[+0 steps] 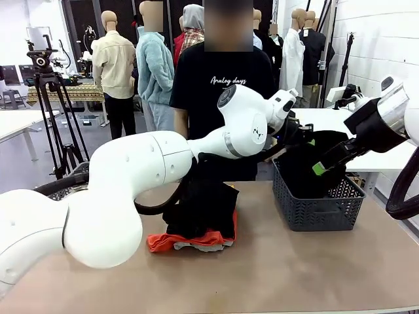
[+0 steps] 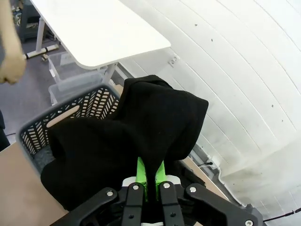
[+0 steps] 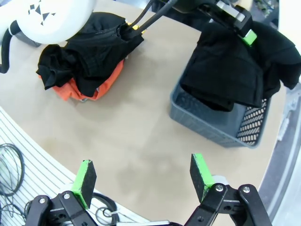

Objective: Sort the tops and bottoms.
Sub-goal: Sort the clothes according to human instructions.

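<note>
My left gripper (image 2: 150, 173) is shut on the black bottoms (image 2: 155, 117) and holds them over the grey basket (image 1: 321, 212), into which the fabric drapes. In the front view this gripper (image 1: 298, 134) sits at the basket's far left corner. My right gripper (image 3: 143, 176) stands open with nothing in it, high above the bare table; in the front view it (image 1: 324, 163) hangs just over the basket. The orange T-shirt (image 1: 163, 241) lies in a pile at the table's middle, a light grey shirt (image 1: 206, 246) peeking from under it and another black garment (image 1: 203, 206) heaped on top.
A person in a black lettered T-shirt (image 1: 219, 82) stands behind the table's far edge. My left arm (image 1: 150, 163) spans the table from the left and its cable hangs onto the pile. A white table (image 2: 94, 33) stands beyond the basket. Bare tabletop (image 1: 275, 275) lies in front.
</note>
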You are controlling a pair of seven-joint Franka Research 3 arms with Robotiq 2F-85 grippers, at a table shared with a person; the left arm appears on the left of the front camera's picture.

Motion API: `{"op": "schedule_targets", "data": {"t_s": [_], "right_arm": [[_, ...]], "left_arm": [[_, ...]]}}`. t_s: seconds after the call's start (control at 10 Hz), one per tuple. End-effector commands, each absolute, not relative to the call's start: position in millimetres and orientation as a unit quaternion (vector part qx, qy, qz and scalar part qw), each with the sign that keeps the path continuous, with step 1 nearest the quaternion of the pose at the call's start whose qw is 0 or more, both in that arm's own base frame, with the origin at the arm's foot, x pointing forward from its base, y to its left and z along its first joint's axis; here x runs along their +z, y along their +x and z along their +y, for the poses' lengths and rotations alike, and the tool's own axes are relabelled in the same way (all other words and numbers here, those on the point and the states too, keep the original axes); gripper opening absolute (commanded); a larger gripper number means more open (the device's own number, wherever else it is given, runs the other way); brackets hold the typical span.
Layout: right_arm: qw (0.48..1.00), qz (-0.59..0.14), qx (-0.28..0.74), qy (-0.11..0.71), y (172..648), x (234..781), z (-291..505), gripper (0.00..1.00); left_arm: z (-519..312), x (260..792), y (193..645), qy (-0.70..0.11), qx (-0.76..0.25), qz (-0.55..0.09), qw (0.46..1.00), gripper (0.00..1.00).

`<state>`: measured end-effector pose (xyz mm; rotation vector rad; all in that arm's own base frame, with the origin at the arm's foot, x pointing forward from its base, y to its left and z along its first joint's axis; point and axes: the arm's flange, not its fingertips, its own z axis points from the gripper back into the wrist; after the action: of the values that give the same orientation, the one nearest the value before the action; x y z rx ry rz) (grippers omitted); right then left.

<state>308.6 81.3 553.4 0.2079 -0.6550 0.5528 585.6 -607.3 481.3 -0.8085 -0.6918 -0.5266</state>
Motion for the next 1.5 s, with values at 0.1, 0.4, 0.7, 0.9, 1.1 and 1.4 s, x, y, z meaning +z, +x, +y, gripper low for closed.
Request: {"op": "schedule_targets", "data": {"t_s": [0.1, 0.4, 0.7, 0.9, 1.1, 1.4], "right_arm": [[0.902, -0.32, 0.266, 0.113, 311, 553, 82, 1.0], [0.902, -0.32, 0.266, 0.113, 311, 553, 82, 1.0], [0.902, -0.32, 0.266, 0.113, 311, 553, 82, 1.0], [0.902, -0.32, 0.266, 0.113, 311, 553, 82, 1.0], [0.902, -0.32, 0.266, 0.113, 311, 553, 82, 1.0], [0.902, -0.32, 0.266, 0.113, 311, 553, 82, 1.0]], "left_arm": [[-686, 514, 669, -0.386, -0.234, -0.327, 0.83, 0.43], [-686, 514, 670, -0.391, -0.234, -0.327, 0.828, 0.88], [-677, 526, 662, -0.388, -0.237, -0.327, 0.829, 0.88], [-603, 496, 586, -0.385, -0.241, -0.333, 0.826, 0.88], [-603, 496, 586, -0.385, -0.241, -0.333, 0.826, 0.88], [-603, 496, 586, -0.385, -0.241, -0.333, 0.826, 0.88]]}}
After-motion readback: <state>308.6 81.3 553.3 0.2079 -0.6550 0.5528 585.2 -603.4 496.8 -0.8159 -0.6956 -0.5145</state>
